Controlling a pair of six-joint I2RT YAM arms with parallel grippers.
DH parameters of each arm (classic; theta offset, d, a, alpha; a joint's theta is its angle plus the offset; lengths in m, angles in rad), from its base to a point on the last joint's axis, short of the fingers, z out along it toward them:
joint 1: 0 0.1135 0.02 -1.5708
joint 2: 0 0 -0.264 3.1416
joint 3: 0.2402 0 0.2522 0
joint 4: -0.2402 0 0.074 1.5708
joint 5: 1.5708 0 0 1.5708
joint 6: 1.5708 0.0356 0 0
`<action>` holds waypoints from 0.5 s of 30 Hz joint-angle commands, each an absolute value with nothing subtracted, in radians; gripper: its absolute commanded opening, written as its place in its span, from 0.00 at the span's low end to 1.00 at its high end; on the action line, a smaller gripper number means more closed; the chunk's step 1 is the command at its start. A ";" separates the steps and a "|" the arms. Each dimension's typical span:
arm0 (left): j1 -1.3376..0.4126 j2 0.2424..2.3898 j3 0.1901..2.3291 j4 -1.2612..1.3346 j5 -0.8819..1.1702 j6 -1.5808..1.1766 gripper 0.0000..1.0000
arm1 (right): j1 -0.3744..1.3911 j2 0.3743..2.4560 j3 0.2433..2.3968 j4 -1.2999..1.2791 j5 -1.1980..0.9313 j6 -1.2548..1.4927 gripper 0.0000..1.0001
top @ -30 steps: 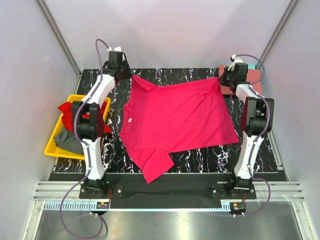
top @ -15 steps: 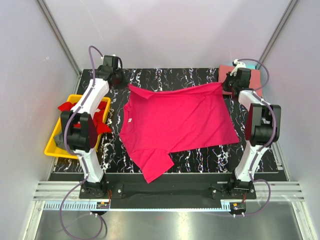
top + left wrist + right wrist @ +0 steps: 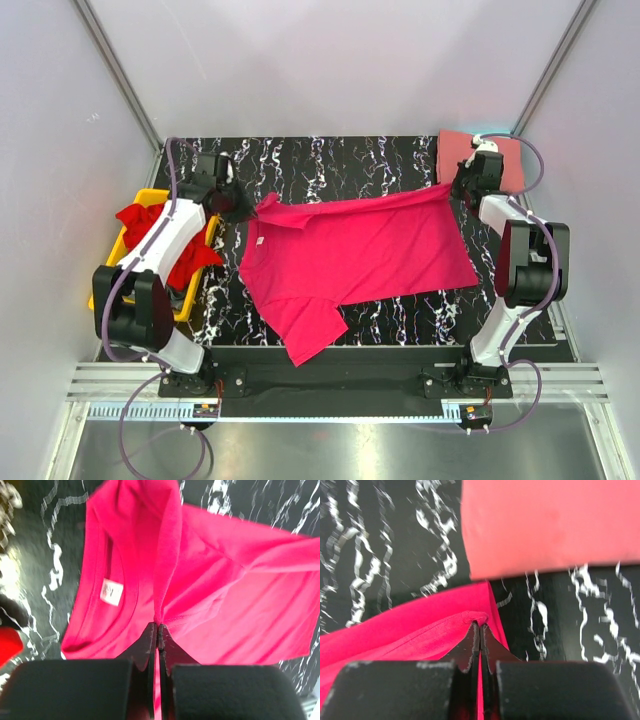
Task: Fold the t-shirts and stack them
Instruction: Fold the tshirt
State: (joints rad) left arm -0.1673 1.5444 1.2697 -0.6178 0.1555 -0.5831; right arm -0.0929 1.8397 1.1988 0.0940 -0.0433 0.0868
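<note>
The magenta t-shirt (image 3: 350, 255) lies spread on the black marbled table, its far edge lifted and folding toward me. My left gripper (image 3: 248, 207) is shut on its far left corner by the collar; the left wrist view shows the cloth (image 3: 200, 590) pinched between the jaws. My right gripper (image 3: 455, 186) is shut on its far right corner, with the cloth (image 3: 420, 630) pinched at the jaw tips. A folded salmon pink t-shirt (image 3: 485, 158) lies at the far right corner and also shows in the right wrist view (image 3: 550, 525). The red t-shirt (image 3: 150, 230) lies in the bin.
A yellow plastic bin (image 3: 108, 290) stands at the table's left edge beside the left arm. A sleeve of the magenta shirt (image 3: 305, 335) hangs toward the near table edge. Grey walls close in the table on three sides.
Both grippers have drawn the shirt's far edge toward me, folding it over the body. The left arm moved nearer to me; the right arm moved slightly nearer.
</note>
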 commanded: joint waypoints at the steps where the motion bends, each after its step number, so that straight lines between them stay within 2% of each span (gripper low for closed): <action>1: -0.184 1.502 1.207 -0.566 0.202 -0.604 0.00 | -0.098 1.790 1.187 0.081 0.029 0.120 0.00; 11: -0.229 1.522 1.108 -0.563 0.175 -0.597 0.00 | -0.098 1.829 1.200 -0.075 0.032 0.178 0.02; 15: -0.241 1.522 1.080 -0.558 0.178 -0.598 0.00 | -0.098 1.858 1.253 -0.179 0.061 0.205 0.09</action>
